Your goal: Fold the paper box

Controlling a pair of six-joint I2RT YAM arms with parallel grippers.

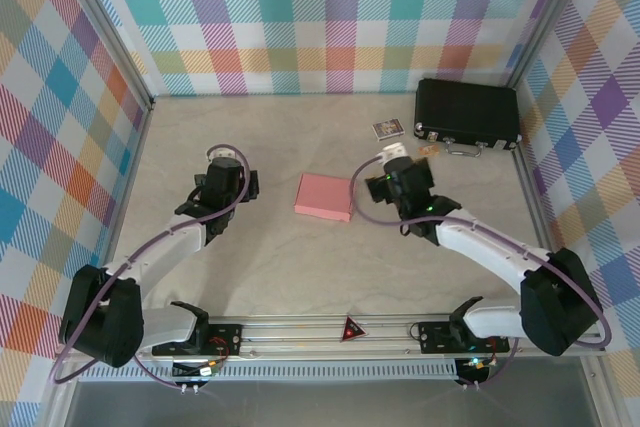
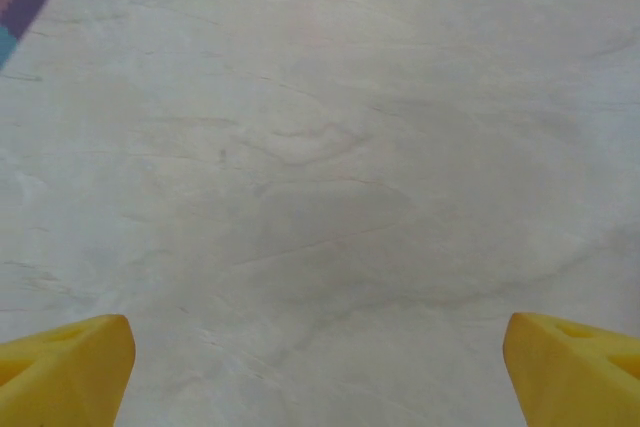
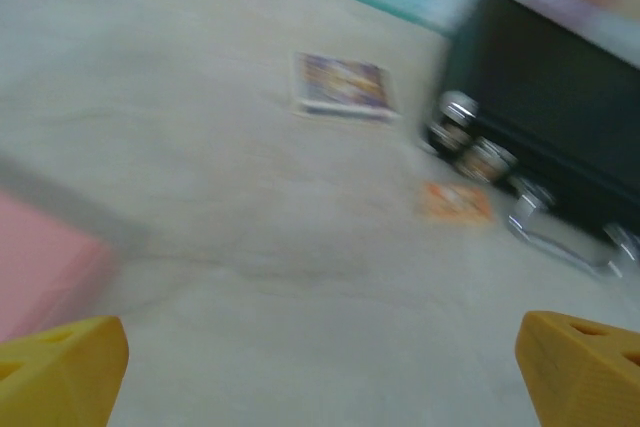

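Paper box (image 1: pixel 324 197) lies flat on the desk (image 1: pixel 280 267), roughly in the middle, between the two arms. It reads as a shallow pink rectangle with the near edge a shade darker. Nothing is touching it.

Left pincer (image 2: pixel 320 377): jaws spread wide, nothing held. Its yellow fingertips (image 2: pixel 65 367) sit in the bottom corners of the left wrist view, with bare marbled desk between them. From above, it's left of the box, well apart, pointing toward the far wall.

Right pincer (image 3: pixel 320 372): jaws also wide apart, nothing between them. From above, it's near the box's right side with a clear gap, no contact. The right wrist view is blurred. The box shows as a pink patch at lower left, just above the left fingertip.

Far right corner: black case (image 1: pixel 467 112) lying flat, with latches and a metal handle (image 3: pixel 560 237) on its near side. A small printed card (image 1: pixel 388 129) is on the desk just left of the case. A small orange scrap (image 3: pixel 455 200) lies near the handle; can't tell what it is.

Red triangle marker (image 1: pixel 352 328) sits on the rail between the arm bases. Plaid walls (image 1: pixel 330 17) surround the left, far and right sides.
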